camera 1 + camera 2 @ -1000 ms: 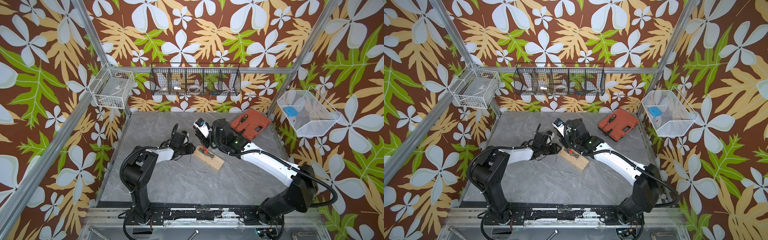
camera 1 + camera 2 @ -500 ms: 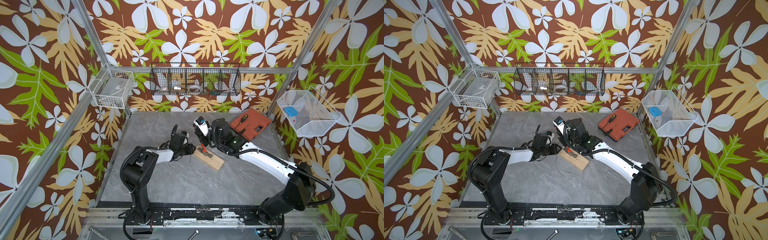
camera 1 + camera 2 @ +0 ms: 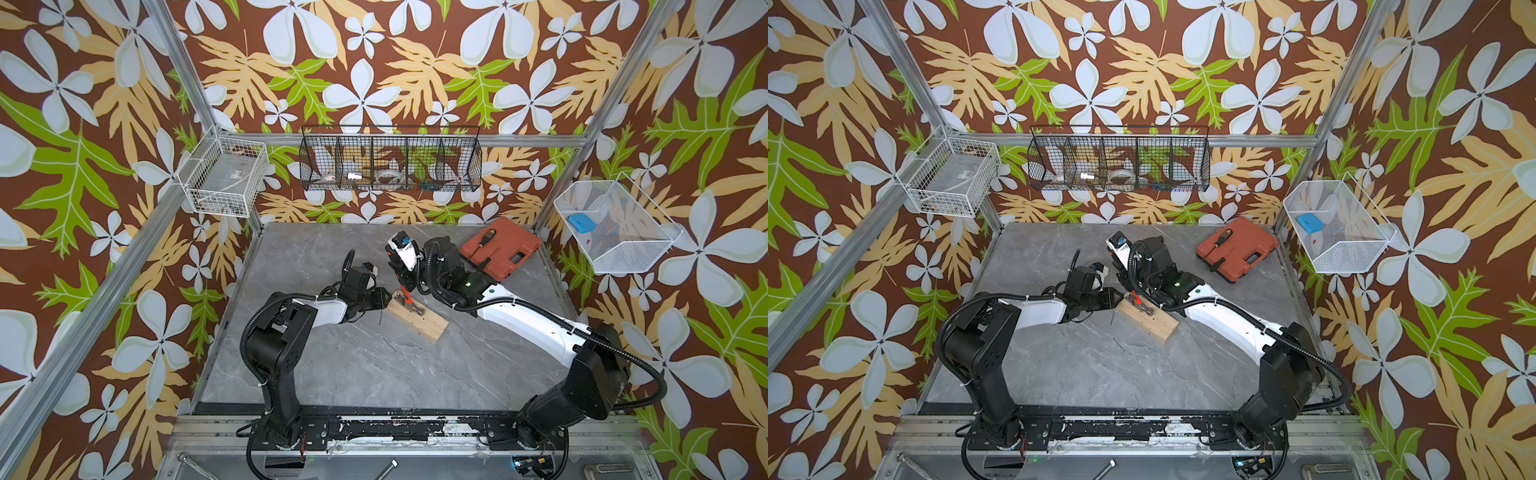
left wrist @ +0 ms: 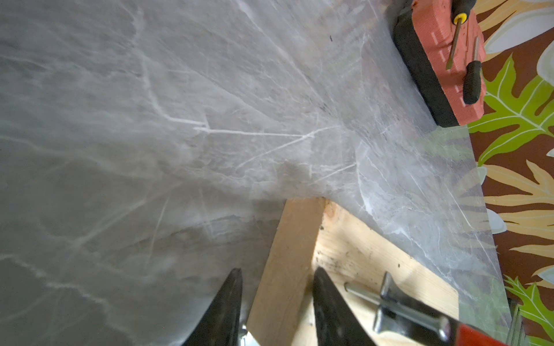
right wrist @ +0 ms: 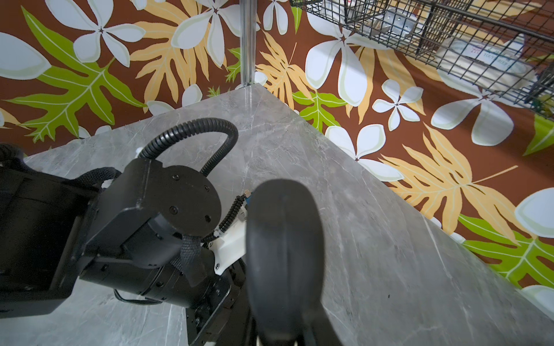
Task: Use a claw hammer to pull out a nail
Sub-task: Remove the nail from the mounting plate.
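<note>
The claw hammer (image 3: 406, 296) stands handle-up on a wooden block (image 3: 419, 318) in both top views, its silver head (image 3: 1144, 308) lying on the block's top. My right gripper (image 3: 405, 282) is shut on the handle, whose black end (image 5: 284, 239) fills the right wrist view. In the left wrist view a thin silver nail (image 4: 359, 292) lies caught in the head's (image 4: 398, 311) claw, just above the wood (image 4: 353, 248). My left gripper (image 4: 277, 272) is part open by the block's end.
A red tool case (image 3: 500, 251) with a black-and-orange screwdriver (image 3: 484, 241) on it lies at the back right. Wire baskets (image 3: 390, 164) hang on the back and side walls. A thin dark pin (image 3: 380, 320) shows beside the block's left end.
My right wrist has tipped very slightly toward the back left with the hammer handle. The left arm and the block have stayed put.
</note>
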You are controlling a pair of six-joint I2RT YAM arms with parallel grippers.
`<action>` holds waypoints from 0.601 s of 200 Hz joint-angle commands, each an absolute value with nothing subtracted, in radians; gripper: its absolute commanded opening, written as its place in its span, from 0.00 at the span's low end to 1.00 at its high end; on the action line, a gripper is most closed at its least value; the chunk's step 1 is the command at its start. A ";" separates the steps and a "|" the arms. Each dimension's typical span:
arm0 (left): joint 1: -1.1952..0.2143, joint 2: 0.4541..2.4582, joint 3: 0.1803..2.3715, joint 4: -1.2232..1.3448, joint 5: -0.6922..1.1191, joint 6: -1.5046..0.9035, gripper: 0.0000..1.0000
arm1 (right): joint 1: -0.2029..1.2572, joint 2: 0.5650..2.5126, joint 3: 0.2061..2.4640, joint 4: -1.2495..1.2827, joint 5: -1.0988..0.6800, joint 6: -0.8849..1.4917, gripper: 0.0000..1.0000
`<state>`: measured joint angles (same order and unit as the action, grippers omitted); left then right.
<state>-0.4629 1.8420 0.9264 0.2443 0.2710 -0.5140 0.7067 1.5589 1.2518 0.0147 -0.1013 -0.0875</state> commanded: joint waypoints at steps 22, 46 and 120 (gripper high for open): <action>-0.466 1.847 0.907 0.137 0.261 -0.506 0.41 | 0.707 1.496 1.168 0.229 -0.131 -0.080 0.00; -0.466 1.851 0.904 0.135 0.262 -0.508 0.41 | 0.707 1.457 1.108 0.284 -0.133 -0.076 0.00; -0.466 1.856 0.887 0.133 0.255 -0.513 0.41 | 0.707 1.372 0.962 0.415 -0.137 -0.057 0.00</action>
<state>-0.4637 1.8416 0.9009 0.2855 0.2703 -0.5209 0.7052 1.3956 0.9894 0.2626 -0.1230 -0.0799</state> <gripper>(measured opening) 0.408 0.203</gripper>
